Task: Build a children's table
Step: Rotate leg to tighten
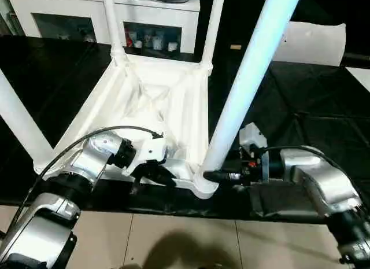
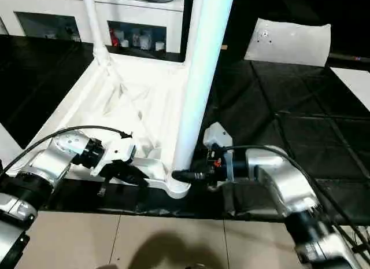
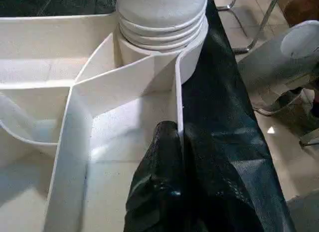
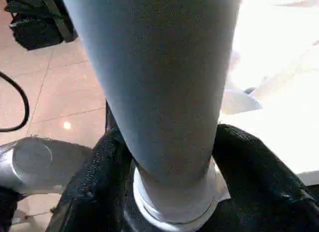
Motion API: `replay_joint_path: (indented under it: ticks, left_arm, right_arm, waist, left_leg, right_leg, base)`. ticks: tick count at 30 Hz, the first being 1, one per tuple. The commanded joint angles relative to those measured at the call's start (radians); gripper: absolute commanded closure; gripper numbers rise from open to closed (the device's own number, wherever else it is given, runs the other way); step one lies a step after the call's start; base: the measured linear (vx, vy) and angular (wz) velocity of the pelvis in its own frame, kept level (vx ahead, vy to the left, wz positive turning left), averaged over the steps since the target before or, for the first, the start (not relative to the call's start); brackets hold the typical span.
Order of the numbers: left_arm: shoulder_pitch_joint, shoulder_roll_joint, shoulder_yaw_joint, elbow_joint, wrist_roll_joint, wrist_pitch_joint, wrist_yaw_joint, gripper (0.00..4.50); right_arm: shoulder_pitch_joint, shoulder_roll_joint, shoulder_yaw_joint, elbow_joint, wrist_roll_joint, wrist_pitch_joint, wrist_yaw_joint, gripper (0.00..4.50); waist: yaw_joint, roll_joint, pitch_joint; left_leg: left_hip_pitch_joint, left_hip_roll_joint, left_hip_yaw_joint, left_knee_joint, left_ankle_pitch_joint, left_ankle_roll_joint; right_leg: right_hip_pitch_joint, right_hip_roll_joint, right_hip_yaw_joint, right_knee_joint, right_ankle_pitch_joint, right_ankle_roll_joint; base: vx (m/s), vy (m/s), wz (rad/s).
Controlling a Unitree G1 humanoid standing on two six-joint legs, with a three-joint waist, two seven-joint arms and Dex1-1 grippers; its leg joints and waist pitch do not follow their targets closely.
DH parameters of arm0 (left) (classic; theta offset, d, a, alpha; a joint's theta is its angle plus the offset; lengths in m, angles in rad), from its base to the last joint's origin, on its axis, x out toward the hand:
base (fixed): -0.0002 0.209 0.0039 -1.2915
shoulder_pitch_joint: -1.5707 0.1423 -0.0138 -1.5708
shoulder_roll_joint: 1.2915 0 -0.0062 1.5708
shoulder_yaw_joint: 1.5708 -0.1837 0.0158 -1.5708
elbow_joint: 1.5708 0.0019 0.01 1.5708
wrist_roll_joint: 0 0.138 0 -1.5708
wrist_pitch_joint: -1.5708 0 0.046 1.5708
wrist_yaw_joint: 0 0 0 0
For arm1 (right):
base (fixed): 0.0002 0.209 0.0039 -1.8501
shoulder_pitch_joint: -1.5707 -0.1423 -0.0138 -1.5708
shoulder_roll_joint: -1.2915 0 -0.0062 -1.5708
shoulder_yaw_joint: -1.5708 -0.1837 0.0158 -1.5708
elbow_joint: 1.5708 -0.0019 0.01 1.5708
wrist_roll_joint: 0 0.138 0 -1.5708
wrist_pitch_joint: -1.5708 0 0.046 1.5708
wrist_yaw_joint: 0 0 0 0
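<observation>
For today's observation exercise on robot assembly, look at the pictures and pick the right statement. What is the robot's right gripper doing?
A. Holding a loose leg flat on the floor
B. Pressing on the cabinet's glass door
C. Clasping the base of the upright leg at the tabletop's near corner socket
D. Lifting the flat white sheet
C: the right gripper has its black fingers on either side of the near leg, just above the corner socket of the upturned tabletop.
</observation>
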Motion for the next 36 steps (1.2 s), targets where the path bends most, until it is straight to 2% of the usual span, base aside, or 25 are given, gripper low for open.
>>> replay_joint_path:
  ticks: [1, 6, 11, 13, 17, 18, 21, 22, 23, 24, 27, 28, 30, 31, 33, 34, 36]
  left_arm:
    - [-0.024, 0.000, -0.031, -0.001, 0.023, -0.030, -0.038, 4.50]
    - [-0.031, 0.002, -0.034, 0.011, 0.024, -0.040, -0.044, 4.50]
    - [-0.041, 0.001, -0.029, 0.029, 0.024, -0.046, -0.050, 4.50]
    - [-0.042, 0.001, -0.023, 0.032, 0.023, -0.036, -0.041, 4.50]
    - [-0.036, 0.001, -0.002, 0.024, 0.020, 0.004, 0.006, 4.50]
    - [-0.035, 0.001, 0.001, 0.022, 0.020, 0.011, 0.015, 4.50]
    - [-0.016, -0.010, 0.071, -0.029, -0.005, 0.137, 0.151, 4.50]
    - [0.027, -0.025, 0.106, -0.138, -0.039, 0.252, 0.201, 4.50]
    - [0.027, -0.025, 0.106, -0.138, -0.039, 0.252, 0.201, 4.50]
    - [0.058, -0.049, 0.125, -0.217, -0.056, 0.332, 0.247, 4.50]
    - [0.080, -0.071, 0.134, -0.269, -0.065, 0.388, 0.280, 4.50]
    - [0.107, -0.120, 0.137, -0.330, -0.060, 0.457, 0.349, 4.50]
    - [0.122, -0.169, 0.135, -0.366, -0.047, 0.496, 0.420, 4.50]
    - [0.121, -0.225, 0.133, -0.371, -0.031, 0.518, 0.496, 4.50]
    - [0.123, -0.253, 0.132, -0.381, -0.022, 0.539, 0.535, 4.50]
    - [0.118, -0.291, 0.126, -0.376, 0.001, 0.547, 0.591, 4.50]
    - [0.112, -0.316, 0.116, -0.373, 0.026, 0.552, 0.639, 4.50]
  right_arm:
    - [-0.013, 0.002, 0.014, 0.029, -0.026, -0.032, 0.026, 2.27]
    - [-0.020, 0.015, 0.032, 0.074, -0.043, -0.072, 0.049, 2.53]
    - [-0.022, 0.031, 0.034, 0.105, -0.052, -0.102, 0.072, 2.56]
    - [-0.016, 0.037, 0.034, 0.108, -0.054, -0.108, 0.080, 2.57]
    - [0.001, 0.046, 0.025, 0.098, -0.039, -0.097, 0.069, 2.57]
    - [0.004, 0.048, 0.022, 0.095, -0.036, -0.095, 0.065, 2.57]
    - [0.052, 0.094, -0.028, 0.059, -0.020, -0.046, -0.070, 2.57]
    - [0.088, 0.141, -0.049, 0.048, -0.055, -0.033, -0.211, 2.57]
    - [0.088, 0.141, -0.049, 0.048, -0.055, -0.033, -0.211, 2.57]
    - [0.111, 0.176, -0.058, 0.037, -0.073, -0.025, -0.291, 2.57]
    - [0.126, 0.205, -0.064, 0.027, -0.076, -0.005, -0.341, 2.57]
    - [0.132, 0.260, -0.074, 0.026, -0.091, 0.021, -0.433, 2.57]
    - [0.131, 0.311, -0.080, 0.029, -0.109, 0.045, -0.514, 2.57]
    - [0.117, 0.362, -0.084, 0.042, -0.129, 0.065, -0.595, 2.57]
    - [0.111, 0.389, -0.089, 0.046, -0.137, 0.075, -0.640, 2.57]
    - [0.091, 0.431, -0.097, 0.064, -0.155, 0.084, -0.720, 2.57]
    - [0.069, 0.469, -0.108, 0.085, -0.172, 0.089, -0.802, 2.57]
  waist:
    - [-0.001, 0.004, -0.058]
    - [-0.002, 0.004, -0.053]
    - [-0.005, 0.008, -0.046]
    - [-0.005, 0.013, -0.043]
    - [-0.006, 0.012, -0.041]
    - [-0.006, 0.015, -0.038]
    - [-0.006, 0.012, -0.033]
    - [-0.011, 0.014, -0.027]
    - [-0.012, 0.014, -0.026]
    - [-0.018, 0.014, -0.023]
    - [-0.037, 0.014, -0.019]
    - [-0.047, 0.014, -0.017]
    - [-0.052, 0.014, -0.015]
    - [-0.057, 0.012, -0.012]
    - [-0.060, 0.011, -0.011]
    - [-0.066, 0.010, -0.009]
    - [-0.070, 0.012, -0.007]
  left_leg:
    - [-0.006, 0.040, -0.003, -0.067, -0.050, 0.063]
    - [-0.006, 0.039, -0.003, -0.070, -0.071, 0.059]
    - [-0.007, 0.038, -0.003, -0.073, -0.094, 0.057]
    - [-0.007, 0.040, -0.005, -0.075, -0.103, 0.054]
    - [-0.006, 0.041, -0.005, -0.077, -0.113, 0.055]
    - [-0.004, 0.041, -0.005, -0.078, -0.125, 0.053]
    - [-0.004, 0.040, -0.006, -0.081, -0.148, 0.042]
    - [-0.006, 0.042, -0.009, -0.086, -0.158, 0.024]
    - [-0.007, 0.044, -0.011, -0.088, -0.159, 0.018]
    - [-0.008, 0.043, -0.013, -0.091, -0.174, 0.013]
    - [-0.012, 0.036, -0.014, -0.091, -0.185, 0.020]
    - [-0.014, 0.038, -0.013, -0.090, -0.181, 0.025]
    - [-0.015, 0.033, -0.013, -0.089, -0.175, 0.032]
    - [-0.014, 0.032, -0.011, -0.090, -0.179, 0.033]
    - [-0.013, 0.029, -0.013, -0.090, -0.187, 0.035]
    - [-0.014, 0.029, -0.014, -0.090, -0.184, 0.040]
    - [-0.015, 0.026, -0.015, -0.091, -0.187, 0.041]
  right_leg:
    - [0.060, -0.084, 0.055, -0.058, -0.138, -0.230]
    - [0.060, -0.084, 0.055, -0.063, -0.172, -0.228]
    - [0.058, -0.081, 0.055, -0.069, -0.201, -0.220]
    - [0.057, -0.082, 0.055, -0.070, -0.214, -0.218]
    - [0.056, -0.081, 0.055, -0.071, -0.213, -0.222]
    - [0.054, -0.081, 0.055, -0.075, -0.227, -0.221]
    - [0.053, -0.083, 0.055, -0.081, -0.291, -0.207]
    - [0.051, -0.085, 0.056, -0.082, -0.334, -0.189]
    - [0.051, -0.088, 0.056, -0.083, -0.348, -0.186]
    - [0.050, -0.086, 0.055, -0.087, -0.383, -0.170]
    - [0.048, -0.081, 0.053, -0.095, -0.415, -0.157]
    - [0.047, -0.081, 0.056, -0.093, -0.411, -0.156]
    - [0.044, -0.079, 0.054, -0.099, -0.418, -0.154]
    - [0.040, -0.076, 0.055, -0.103, -0.437, -0.146]
    - [0.039, -0.076, 0.053, -0.107, -0.474, -0.133]
    - [0.036, -0.078, 0.055, -0.111, -0.511, -0.115]
    - [0.034, -0.078, 0.054, -0.116, -0.535, -0.099]
  base:
    - [0.000, 0.000, 0.00]
    - [0.000, 0.000, 0.00]
    - [0.000, 0.000, 0.00]
    - [0.000, 0.000, 0.00]
    - [0.000, 0.000, 0.00]
    - [0.000, 0.000, 0.00]
    - [0.000, 0.000, 0.00]
    - [0.000, 0.000, 0.00]
    - [0.000, 0.000, 0.00]
    - [0.000, 0.000, 0.00]
    - [0.000, 0.000, 0.00]
    - [0.000, 0.000, 0.00]
    - [0.000, 0.000, 0.00]
    - [0.000, 0.000, 0.00]
    - [0.000, 0.000, 0.00]
    - [0.000, 0.000, 0.00]
    - [0.000, 0.000, 0.00]
